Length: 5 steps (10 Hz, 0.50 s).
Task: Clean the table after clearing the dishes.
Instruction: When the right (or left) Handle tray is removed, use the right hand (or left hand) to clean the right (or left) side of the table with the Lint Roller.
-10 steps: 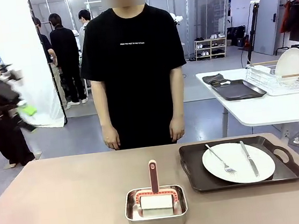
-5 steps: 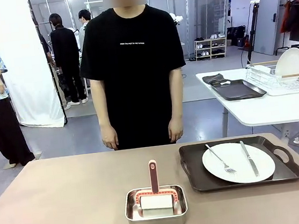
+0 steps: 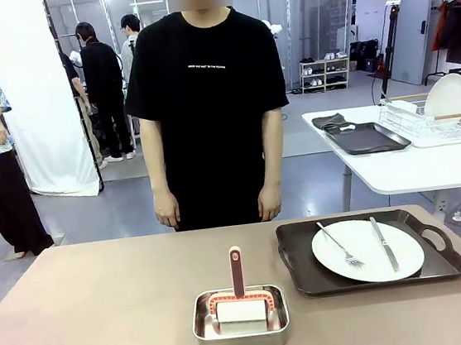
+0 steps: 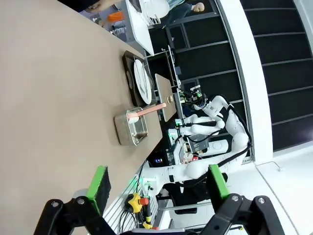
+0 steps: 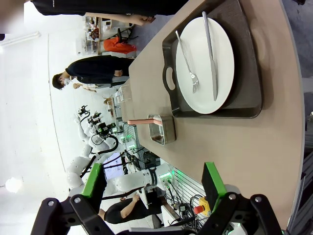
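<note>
On the right of the brownish table [image 3: 105, 312] lies a dark handled tray [image 3: 298, 252] bearing a white plate [image 3: 366, 267], a fork [image 3: 339, 247] and a knife [image 3: 384, 245]. The right wrist view shows that tray [image 5: 247, 58] and plate [image 5: 225, 58] ahead of my right gripper [image 5: 153, 182], which hangs open and empty, well clear of them. My left gripper [image 4: 159, 183] is open and empty too, off the table [image 4: 49, 73] at its other end, with the plate [image 4: 143, 81] far away.
A steel pan [image 3: 241, 319] holding a pink-handled wiper [image 3: 237, 273] sits at the table's near middle. A person [image 3: 210, 100] stands at the far edge, hands down. A white table [image 3: 405, 165] at the back right carries a wire rack [image 3: 433, 120] and another dark tray [image 3: 364, 138].
My left arm, a blur at the picture's left a second ago, has swung out of the front view. The things on the table have not moved.
</note>
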{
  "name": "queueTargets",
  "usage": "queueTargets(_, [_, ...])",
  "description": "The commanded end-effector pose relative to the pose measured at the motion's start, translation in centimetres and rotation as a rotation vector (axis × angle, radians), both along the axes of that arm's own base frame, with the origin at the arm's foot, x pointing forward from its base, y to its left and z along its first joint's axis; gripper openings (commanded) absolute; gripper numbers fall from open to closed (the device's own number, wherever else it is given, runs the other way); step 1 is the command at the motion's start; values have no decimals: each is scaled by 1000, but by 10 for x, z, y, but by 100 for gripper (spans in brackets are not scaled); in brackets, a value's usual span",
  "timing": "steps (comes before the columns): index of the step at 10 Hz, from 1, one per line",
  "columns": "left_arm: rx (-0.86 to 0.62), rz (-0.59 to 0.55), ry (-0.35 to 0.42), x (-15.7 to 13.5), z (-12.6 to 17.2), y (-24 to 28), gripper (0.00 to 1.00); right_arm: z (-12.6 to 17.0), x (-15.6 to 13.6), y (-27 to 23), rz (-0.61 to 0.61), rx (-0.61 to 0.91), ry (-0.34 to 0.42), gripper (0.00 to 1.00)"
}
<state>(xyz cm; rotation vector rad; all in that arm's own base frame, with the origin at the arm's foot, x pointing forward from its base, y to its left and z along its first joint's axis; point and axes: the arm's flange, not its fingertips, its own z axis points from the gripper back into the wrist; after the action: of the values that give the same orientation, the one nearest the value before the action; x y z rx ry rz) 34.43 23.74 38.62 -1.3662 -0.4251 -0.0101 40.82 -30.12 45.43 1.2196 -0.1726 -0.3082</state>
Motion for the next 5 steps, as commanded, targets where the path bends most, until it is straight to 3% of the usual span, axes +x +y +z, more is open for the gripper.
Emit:
queueTargets(1, [2,11,-11,-5,4,1,100,2,-2,2,1,2,-4,100])
queueTargets(5, [2,11,-11,-5,4,1,100,2,-2,2,1,2,-4,100])
